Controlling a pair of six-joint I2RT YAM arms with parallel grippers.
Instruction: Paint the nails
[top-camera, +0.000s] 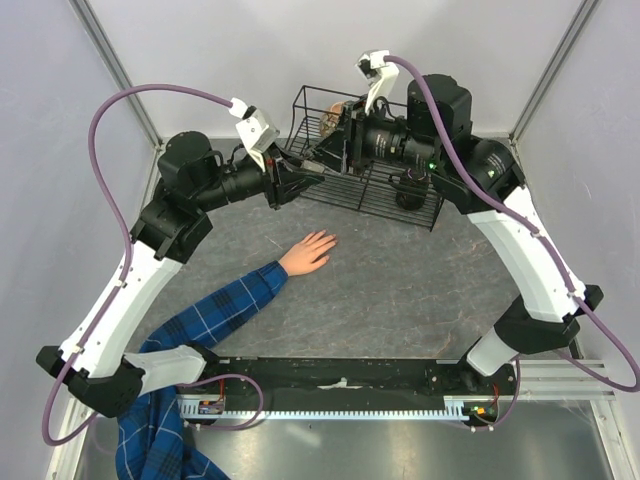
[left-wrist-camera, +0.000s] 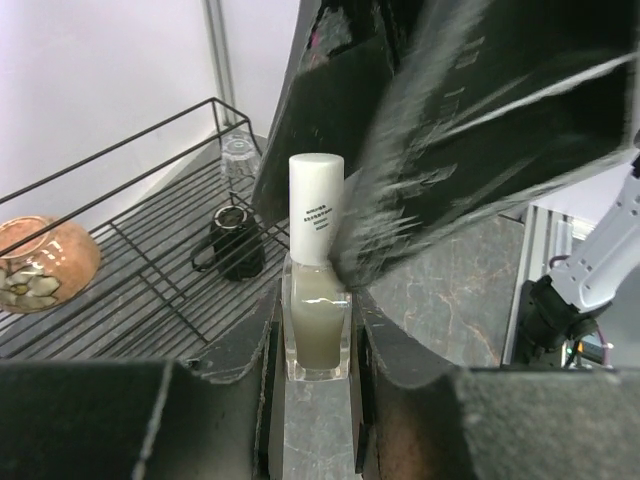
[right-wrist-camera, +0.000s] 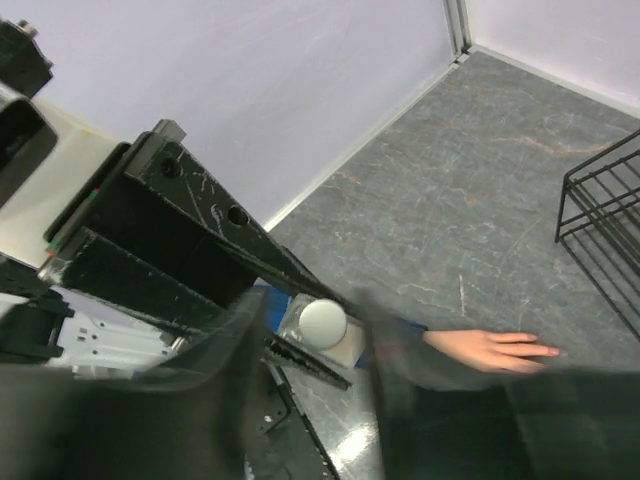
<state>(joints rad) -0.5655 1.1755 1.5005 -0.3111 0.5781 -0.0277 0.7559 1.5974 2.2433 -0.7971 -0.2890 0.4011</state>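
Left end effector (left-wrist-camera: 317, 345) clamps the bottle (left-wrist-camera: 318, 310), cap (left-wrist-camera: 316, 200) on; right end effector (right-wrist-camera: 315, 330) blurred around it, grip unclear; nails (top-camera: 332, 240) seemingly unpainted.

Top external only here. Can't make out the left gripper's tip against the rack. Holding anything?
Observer: Yes. Left wrist shows the left gripper shut on a small clear bottle, upright.
Operator: Opened?
Observer: No, the white cap is on.
Operator: Other arm?
Observer: Right wrist shows the right gripper straddling that cap from above, fingers blurred; grip unclear.
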